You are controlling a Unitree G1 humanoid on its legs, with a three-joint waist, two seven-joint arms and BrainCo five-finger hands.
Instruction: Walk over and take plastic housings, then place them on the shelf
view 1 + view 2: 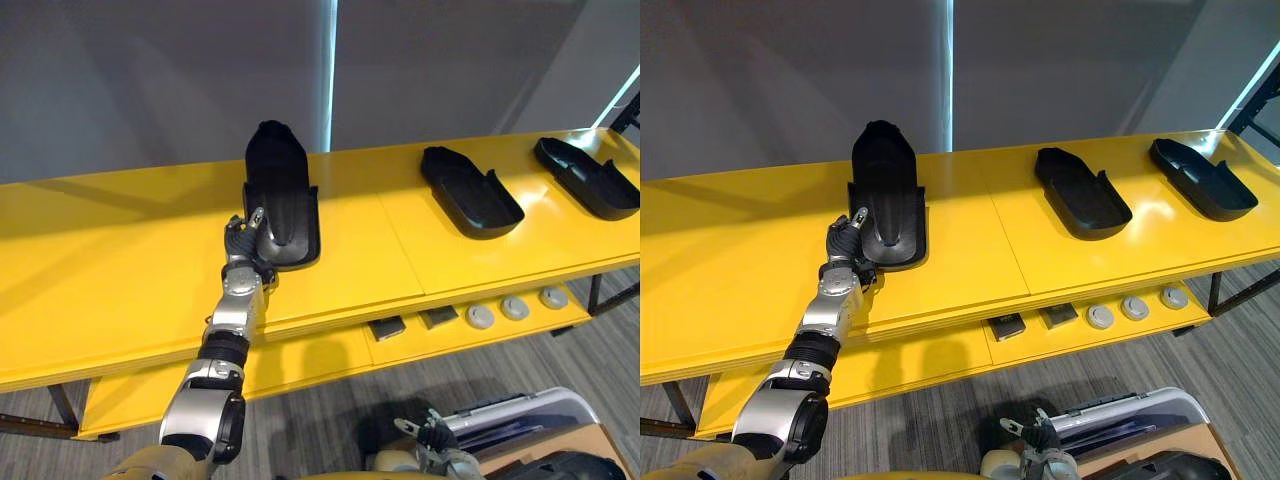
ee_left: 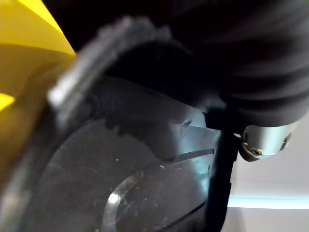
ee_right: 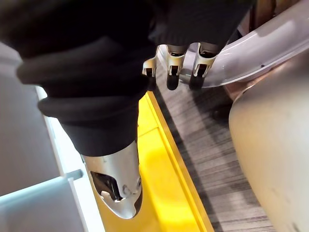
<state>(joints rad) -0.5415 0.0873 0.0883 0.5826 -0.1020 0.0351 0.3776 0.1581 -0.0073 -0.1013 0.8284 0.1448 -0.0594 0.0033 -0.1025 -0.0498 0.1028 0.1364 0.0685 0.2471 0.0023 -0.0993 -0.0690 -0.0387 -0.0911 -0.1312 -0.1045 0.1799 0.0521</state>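
Observation:
A long black plastic housing [image 1: 281,195] stands tipped up, hollow side toward me, on the top board of the yellow shelf [image 1: 120,260]. My left hand [image 1: 243,243] is at its near left corner, the thumb inside the tray and the fingers spread open beside the outer rim. In the left wrist view the housing's dark inner wall [image 2: 120,183] sits right against the hand. Two more black housings [image 1: 470,190] [image 1: 587,177] lie further right on the same board. My right hand [image 1: 428,436] hangs low by a clear bin with relaxed fingers [image 3: 170,72] that hold nothing.
The lower yellow shelf carries three round grey discs [image 1: 515,308] and two dark square blocks [image 1: 386,328]. A clear plastic bin [image 1: 520,410] and a brown box [image 1: 590,445] stand on the grey floor at the lower right. A grey wall runs behind the shelf.

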